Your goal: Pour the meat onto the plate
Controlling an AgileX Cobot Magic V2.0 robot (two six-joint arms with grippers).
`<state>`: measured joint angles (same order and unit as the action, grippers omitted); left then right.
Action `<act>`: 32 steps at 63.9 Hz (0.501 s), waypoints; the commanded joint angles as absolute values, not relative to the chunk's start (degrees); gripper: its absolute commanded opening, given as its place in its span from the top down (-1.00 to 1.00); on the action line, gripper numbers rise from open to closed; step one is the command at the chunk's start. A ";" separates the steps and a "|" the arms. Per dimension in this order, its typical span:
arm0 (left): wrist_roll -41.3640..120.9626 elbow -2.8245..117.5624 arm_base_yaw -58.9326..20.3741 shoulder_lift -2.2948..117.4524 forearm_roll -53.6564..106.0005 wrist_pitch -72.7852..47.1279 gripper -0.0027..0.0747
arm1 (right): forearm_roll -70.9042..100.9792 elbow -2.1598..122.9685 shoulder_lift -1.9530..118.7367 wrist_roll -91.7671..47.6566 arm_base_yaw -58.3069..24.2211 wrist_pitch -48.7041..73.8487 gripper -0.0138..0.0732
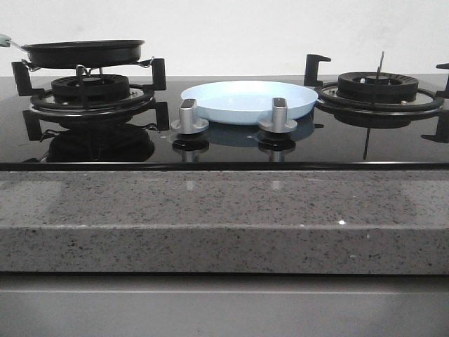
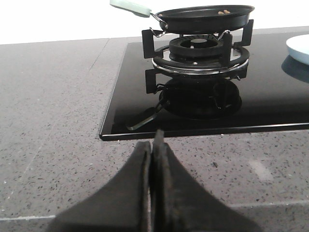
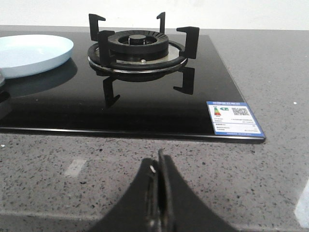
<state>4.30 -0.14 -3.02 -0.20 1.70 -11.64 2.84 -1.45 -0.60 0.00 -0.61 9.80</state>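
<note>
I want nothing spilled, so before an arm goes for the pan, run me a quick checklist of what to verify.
1. Frying pan seated level on the left burner: ok.
2. Meat inside the pan: ok, a few pieces show over the rim; how much, cannot tell.
3. Plate bare and flat on the cooktop between the burners: ok.
4. Pan handle free to grasp: ok.
5. Left gripper open for the handle: not ok, shut.
6. Right gripper clear of the plate: ok, shut, over the counter.

Two knobs point(image 1: 189, 116) front of plate point(image 1: 245, 100); burners flank.
</note>
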 commanded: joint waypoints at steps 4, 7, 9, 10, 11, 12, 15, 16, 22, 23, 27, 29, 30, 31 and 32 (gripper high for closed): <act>3.75 -0.54 -2.87 -1.13 2.26 -6.67 0.98 | 2.18 -1.20 -1.57 -0.57 -0.29 4.88 0.82; 3.75 -0.54 -2.87 -1.13 2.26 -6.67 0.98 | 2.18 -1.20 -1.57 -0.57 -0.29 4.88 0.82; 3.75 -0.54 -2.87 -1.13 2.26 -6.67 0.98 | 2.18 -1.20 -1.57 -0.57 -0.29 4.88 0.82; 3.75 -0.54 -2.87 -1.13 2.26 -6.67 0.98 | 2.18 -1.20 -1.57 -0.57 -0.29 4.88 0.82; 3.75 -0.54 -2.87 -1.13 2.26 -6.67 0.98 | 2.18 -1.20 -1.57 -0.57 -0.29 4.88 0.82; 3.75 -0.54 -2.87 -1.13 2.26 -6.67 0.98 | 2.18 -1.20 -1.57 -0.57 -0.29 4.88 0.82; 3.75 -0.54 -2.87 -1.13 2.26 -6.52 0.98 | 2.18 -1.20 -1.57 -0.57 -0.29 4.88 0.82; 3.75 -0.54 -2.87 -1.13 2.26 -6.51 0.98 | 2.18 -1.20 -1.57 -0.57 -0.29 4.88 0.82; 3.75 -0.54 -2.87 -1.13 2.26 -6.23 0.98 | 2.18 -1.21 -1.57 -0.57 -0.29 4.82 0.82; 3.75 -0.54 -2.87 -1.13 2.26 -6.23 0.98 | 2.18 -1.21 -1.57 -0.57 -0.29 4.82 0.82; 3.75 -0.54 -2.87 -1.13 2.26 -6.23 0.98 | 2.18 -1.21 -1.57 -0.57 -0.29 4.75 0.82; 3.75 -0.54 -2.87 -1.13 2.26 -6.15 0.98 | 2.18 -1.21 -1.57 -0.57 -0.29 4.68 0.82; 3.75 -0.54 -2.87 -1.13 2.26 -6.15 0.98 | 2.18 -1.21 -1.57 -0.57 -0.29 4.61 0.82; 3.75 -0.54 -2.87 -1.13 2.26 -6.15 0.98 | 2.18 -1.21 -1.57 -0.57 -0.29 4.55 0.82; 3.75 -0.54 -2.87 -1.13 2.26 -6.15 0.98 | 2.18 -1.21 -1.57 -0.57 -0.29 4.46 0.82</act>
<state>4.30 -0.14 -3.02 -0.20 1.70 -11.39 2.84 -1.45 -0.60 0.00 -0.61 9.80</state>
